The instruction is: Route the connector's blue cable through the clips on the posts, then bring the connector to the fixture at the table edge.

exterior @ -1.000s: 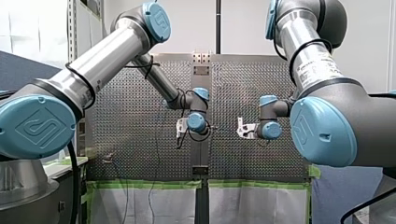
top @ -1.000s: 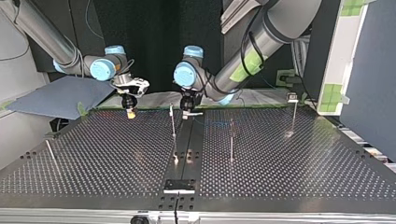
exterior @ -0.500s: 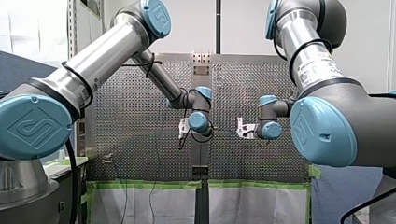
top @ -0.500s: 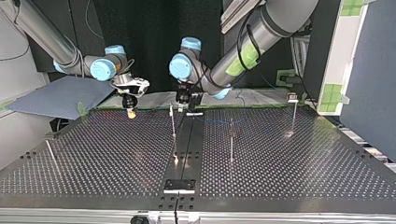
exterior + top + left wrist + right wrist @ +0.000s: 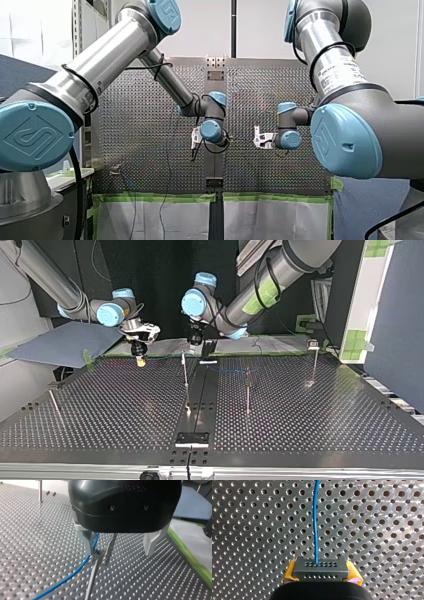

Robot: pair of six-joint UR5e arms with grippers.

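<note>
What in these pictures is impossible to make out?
Right wrist view: the blue cable leaves the connector and is cut off by the edge.
Left wrist view: whether it sits in the clip; a finger of my left gripper covers that spot.
Top view: the connector in my right gripper is too small.

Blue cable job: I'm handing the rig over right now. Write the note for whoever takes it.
Left tool: open, straddling the top of a post. The blue cable passes one finger at the clip; I cannot tell whether it is seated.
Right tool: shut on the connector, with the cable leading out ahead.
Done: connector picked up, cable brought to this post.
Left: confirm each clip, then bring the connector to the fixture at the table edge nearest the top view's camera.
</note>
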